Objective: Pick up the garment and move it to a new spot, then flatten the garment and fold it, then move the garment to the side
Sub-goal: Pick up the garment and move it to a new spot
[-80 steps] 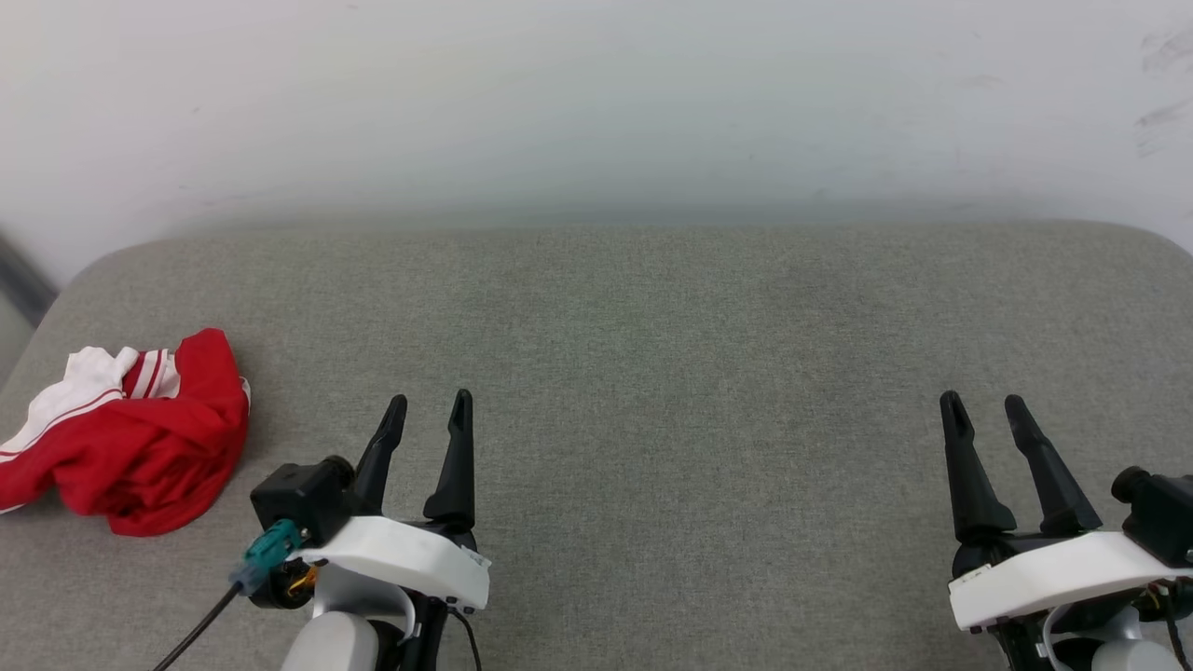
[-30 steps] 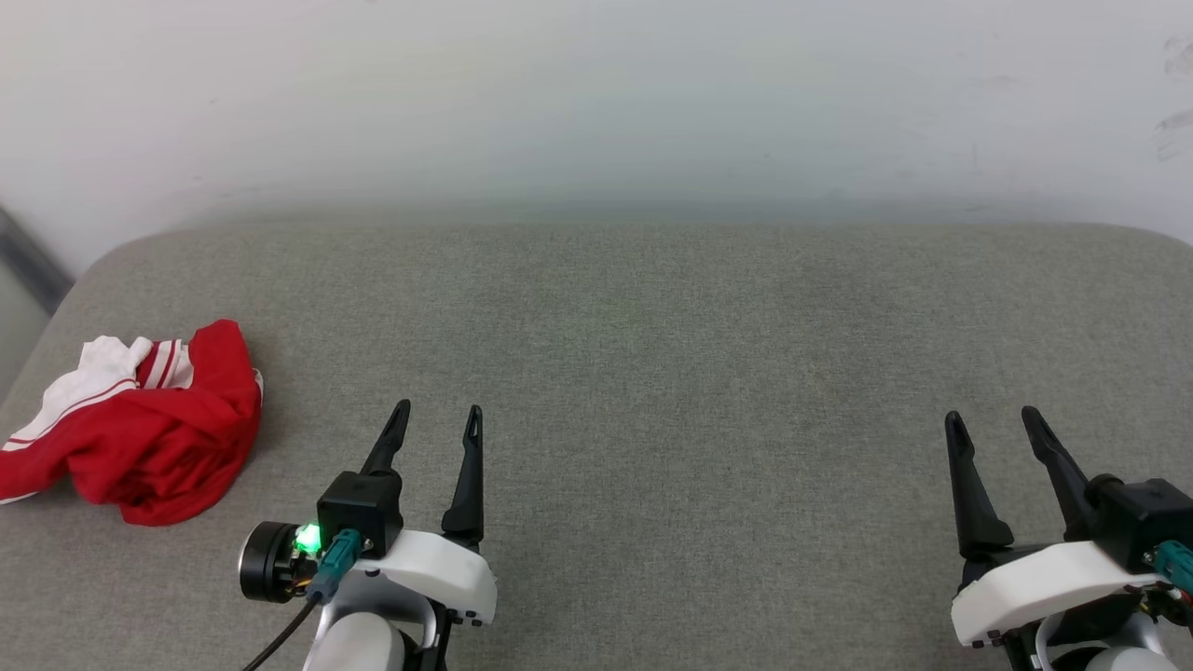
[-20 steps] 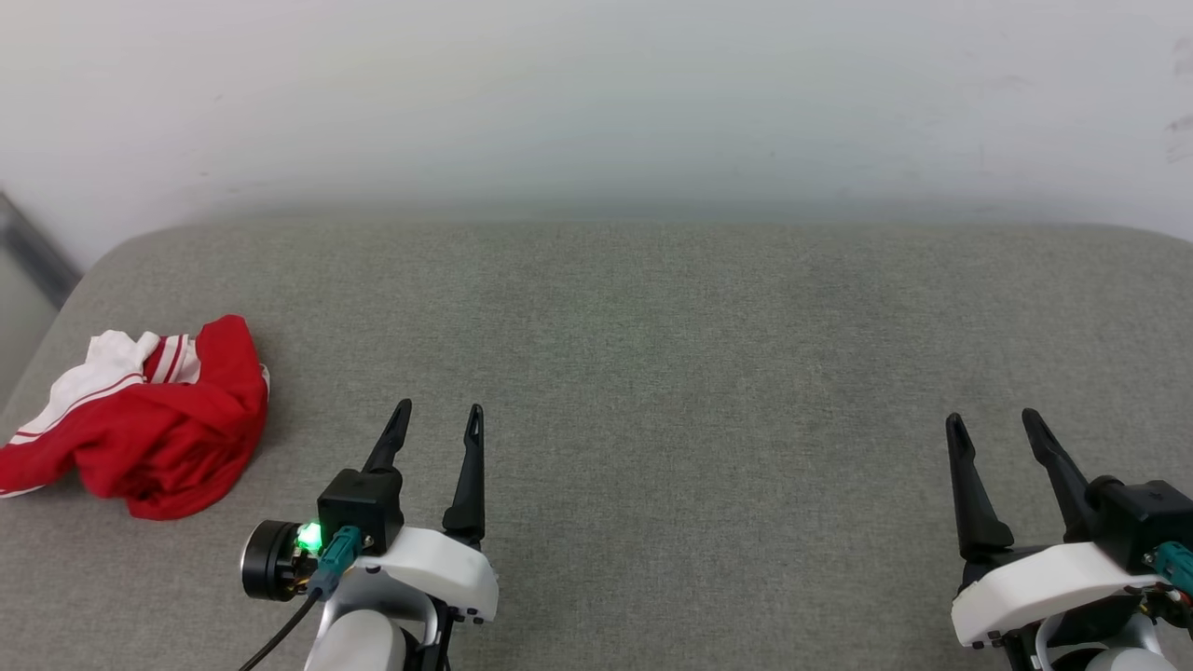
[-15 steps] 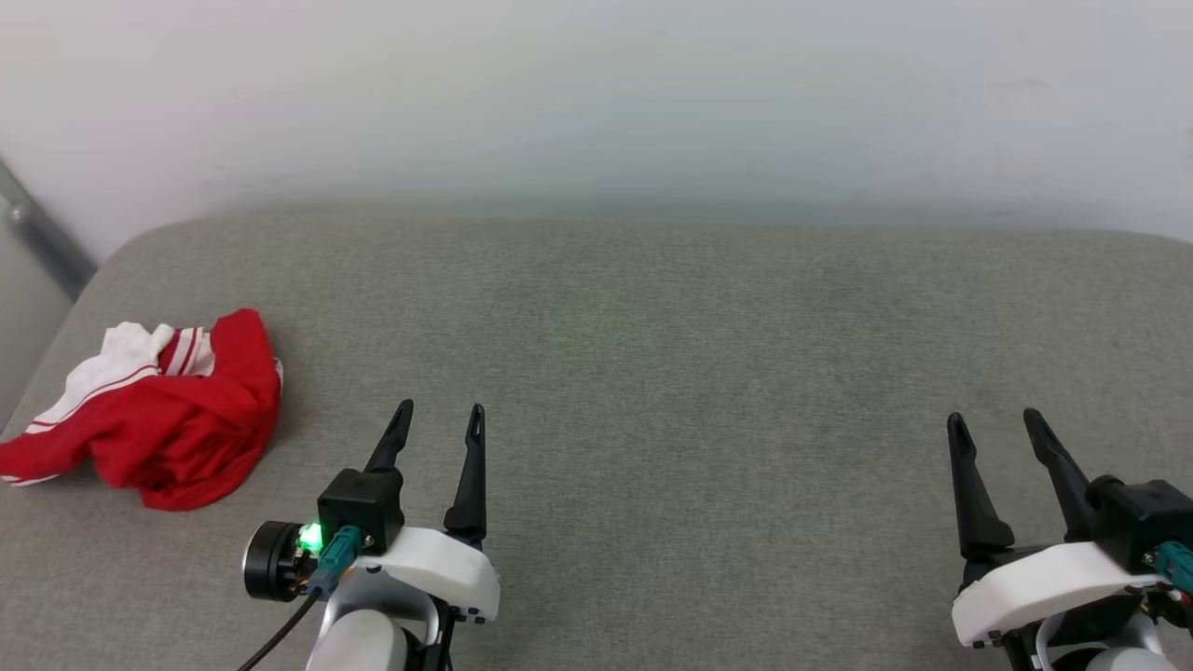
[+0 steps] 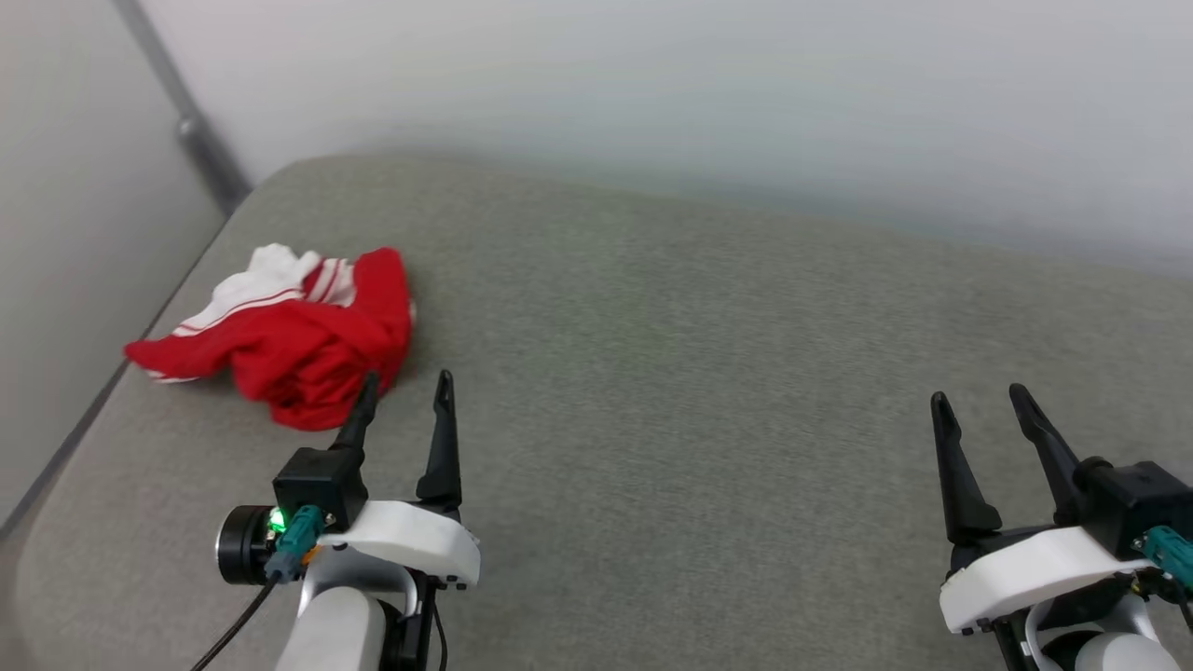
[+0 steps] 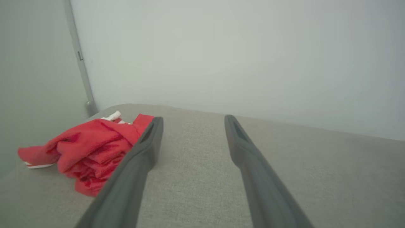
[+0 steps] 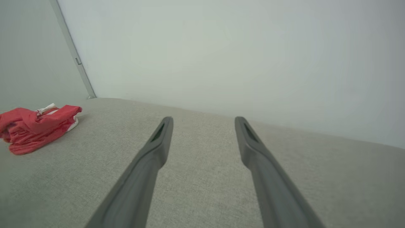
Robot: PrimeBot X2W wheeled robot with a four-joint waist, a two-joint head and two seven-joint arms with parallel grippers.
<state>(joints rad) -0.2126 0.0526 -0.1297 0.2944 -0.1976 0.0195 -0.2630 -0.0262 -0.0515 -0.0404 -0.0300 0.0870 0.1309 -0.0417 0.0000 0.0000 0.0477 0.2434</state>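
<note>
The garment (image 5: pixel 289 340) lies crumpled in a red heap with white, red-striped trim near the far left corner of the grey cushioned surface (image 5: pixel 708 373). My left gripper (image 5: pixel 408 384) stands open just to the right of the heap, its left fingertip overlapping the heap's near edge in the head view. In the left wrist view the garment (image 6: pixel 85 148) sits left of the open left gripper (image 6: pixel 193 120), nothing between the fingers. My right gripper (image 5: pixel 979 399) is open and empty at the lower right. The right wrist view has the garment (image 7: pixel 34 126) far left of the right gripper (image 7: pixel 204 119).
A pale wall (image 5: pixel 708 102) runs along the back of the surface. At the left a second wall meets it, with a grey vertical strip (image 5: pixel 182 112) in the corner. The surface's left edge (image 5: pixel 75 438) drops off close to the garment.
The head view has swung left, so the garment and the left wall corner now sit further into the picture. Both grippers stay open and hold the same posture.
</note>
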